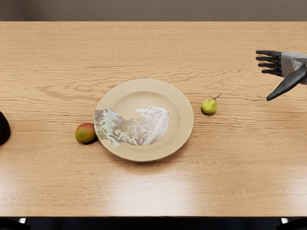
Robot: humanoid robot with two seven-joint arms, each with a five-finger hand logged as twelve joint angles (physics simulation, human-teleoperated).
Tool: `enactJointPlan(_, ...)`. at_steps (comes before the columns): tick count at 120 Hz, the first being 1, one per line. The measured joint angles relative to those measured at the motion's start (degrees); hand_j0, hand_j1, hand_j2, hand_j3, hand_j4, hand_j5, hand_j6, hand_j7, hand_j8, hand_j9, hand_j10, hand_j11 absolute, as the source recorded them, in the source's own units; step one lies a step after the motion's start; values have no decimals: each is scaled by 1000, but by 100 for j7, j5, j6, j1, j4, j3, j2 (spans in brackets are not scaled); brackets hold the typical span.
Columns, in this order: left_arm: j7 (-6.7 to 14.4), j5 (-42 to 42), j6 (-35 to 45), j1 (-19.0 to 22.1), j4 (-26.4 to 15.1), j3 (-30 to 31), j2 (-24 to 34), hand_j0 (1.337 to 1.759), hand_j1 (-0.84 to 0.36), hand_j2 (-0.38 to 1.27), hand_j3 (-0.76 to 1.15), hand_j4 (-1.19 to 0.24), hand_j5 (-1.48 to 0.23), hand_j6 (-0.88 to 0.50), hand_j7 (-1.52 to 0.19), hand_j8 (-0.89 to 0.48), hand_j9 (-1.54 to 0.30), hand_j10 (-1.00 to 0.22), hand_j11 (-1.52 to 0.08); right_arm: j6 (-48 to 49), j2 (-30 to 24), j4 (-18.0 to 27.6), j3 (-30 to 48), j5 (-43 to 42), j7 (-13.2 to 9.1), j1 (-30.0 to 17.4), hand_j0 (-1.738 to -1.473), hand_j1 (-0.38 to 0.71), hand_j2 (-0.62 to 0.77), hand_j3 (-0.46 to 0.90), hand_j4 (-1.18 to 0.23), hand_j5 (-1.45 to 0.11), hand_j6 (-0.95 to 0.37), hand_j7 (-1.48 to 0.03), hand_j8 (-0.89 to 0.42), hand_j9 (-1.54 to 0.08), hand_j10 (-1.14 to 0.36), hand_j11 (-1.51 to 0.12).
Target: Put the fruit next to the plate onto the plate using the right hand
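A beige plate point(181, 103) lies at the table's middle, with a pale patterned patch across its lower half. To its right stands a small green pear point(208, 106) with a stem, apart from the rim. A red-green mango point(85, 132) touches the plate's left edge. My right hand point(274, 72) hovers at the far right, above and to the right of the pear, its fingers spread and holding nothing. A dark rounded shape point(3, 128) at the left edge may be the left arm; no fingers show.
The wooden table point(153, 187) runs the full width, with its far edge near the top and its near edge at the bottom.
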Motion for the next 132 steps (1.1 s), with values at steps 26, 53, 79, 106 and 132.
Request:
enactJointPlan(26,0,0,0,0,0,0,0,1658,346,0,0,-2,-3,-2,-3,-2,-3,-2,-3,1,151,23,-5,171,-279,59,-1658,-329,-2,0,-20,-25,-21,-24,-20,-24,-19,-24)
enactJointPlan(53,0,0,0,0,0,0,0,1658,346,0,0,-2,-3,-2,-3,-2,-3,-2,-3,0,851,33,41,-1104,1195,59,-1658,-320,-3,0,-28,-34,-28,-34,-27,-34,-27,-34)
enactJointPlan(79,0,0,0,0,0,0,0,1658,346,0,0,-2,-3,-2,-3,-2,-3,-2,-3,-1,1110,21,-217,-1965,2625,25,-1658,-319,-3,0,-29,-35,-30,-35,-29,-35,-28,-35)
enactJointPlan(106,0,0,0,0,0,0,0,1658,346,0,0,-2,-3,-2,-3,-2,-3,-2,-3,-2,1265,-537,-603,-2075,2968,24,-1658,-335,0,0,-17,-19,-17,-18,-16,-18,-16,-18)
enactJointPlan(132,0,0,0,0,0,0,0,1658,346,0,0,-2,-3,-2,-3,-2,-3,-2,-3,-2,1696,-1517,-725,-1935,3480,18,-1658,-338,1,0,-14,-15,-14,-14,-13,-15,-13,-15)
